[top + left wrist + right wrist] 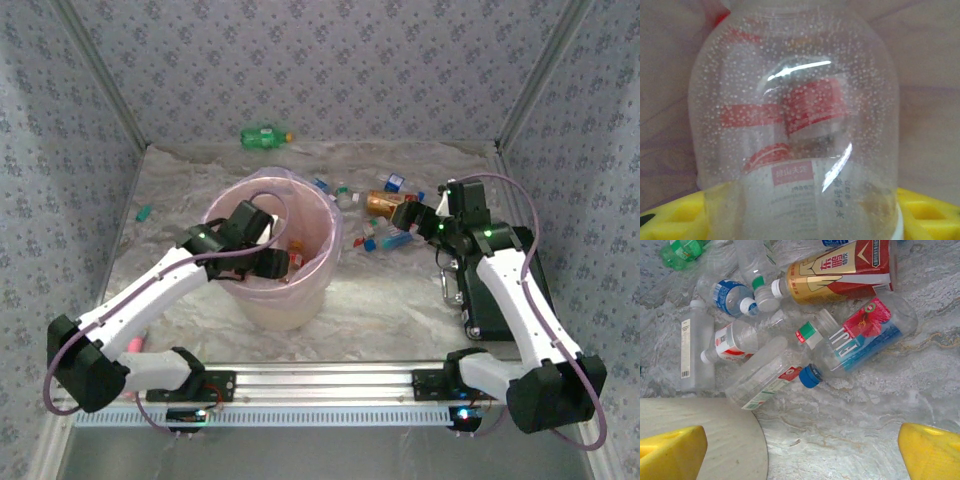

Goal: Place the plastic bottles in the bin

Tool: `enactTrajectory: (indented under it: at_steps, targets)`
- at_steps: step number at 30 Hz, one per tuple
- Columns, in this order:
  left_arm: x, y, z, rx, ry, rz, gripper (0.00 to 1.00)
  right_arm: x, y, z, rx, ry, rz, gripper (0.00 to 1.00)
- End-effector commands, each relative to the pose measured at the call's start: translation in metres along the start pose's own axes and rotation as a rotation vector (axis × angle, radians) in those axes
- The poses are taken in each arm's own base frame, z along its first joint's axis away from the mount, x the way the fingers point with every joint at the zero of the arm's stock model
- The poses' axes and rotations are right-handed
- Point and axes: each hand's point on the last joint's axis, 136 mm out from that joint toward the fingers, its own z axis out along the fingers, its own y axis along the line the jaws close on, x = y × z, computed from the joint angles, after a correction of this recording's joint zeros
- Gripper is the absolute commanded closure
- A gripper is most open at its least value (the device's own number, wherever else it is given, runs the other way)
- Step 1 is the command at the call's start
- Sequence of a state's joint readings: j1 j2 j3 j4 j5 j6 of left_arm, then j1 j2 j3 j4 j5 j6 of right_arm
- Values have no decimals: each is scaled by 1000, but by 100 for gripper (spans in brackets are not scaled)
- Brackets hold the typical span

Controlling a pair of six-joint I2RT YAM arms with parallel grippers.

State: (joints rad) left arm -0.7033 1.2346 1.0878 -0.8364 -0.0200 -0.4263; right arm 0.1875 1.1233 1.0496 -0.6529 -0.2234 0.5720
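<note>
**Top external view.** The left tool is located over the mouth of the bin, so a release there is judged to be the step in hand. The right tool is located just beside the loose plastic bottles on the surface. They lie to its left, between it and the bin, and the right arm is the nearer one.

**Left wrist view.** A clear bottle with red labelling is clamped between the yellow fingers at a middling setting. This grip cannot be resolved from above.

**Right wrist view.** The fingers are spread wide, with nothing between them. The pile lies ahead. The flower-labelled bottle is laid diagonally, blue cap toward the tool. This axis is not legible from above.
</note>
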Motion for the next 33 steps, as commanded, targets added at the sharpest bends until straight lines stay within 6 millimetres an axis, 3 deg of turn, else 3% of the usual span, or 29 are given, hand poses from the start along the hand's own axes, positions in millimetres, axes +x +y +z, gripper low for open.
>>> enactTrajectory:
  at_steps: [1,10,12,16,19,33]
  targets:
    - [-2,5,10,-35,-26,26,100,-3,-2,2,16,-10,15,0]
    - [11,12,33,-47,-6,44,97,0,-4,10,36,-7,26,0]
    - [15,13,38,-54,14,49,89,0,-3,10,35,-6,29,0]
    - [14,11,39,-46,12,49,53,1,-5,12,42,-5,34,0]
    - [10,9,34,-39,0,51,38,1,-7,12,52,-8,34,0]
    - [-21,-14,-9,58,-105,57,8,-7,-34,33,125,-69,198,0]
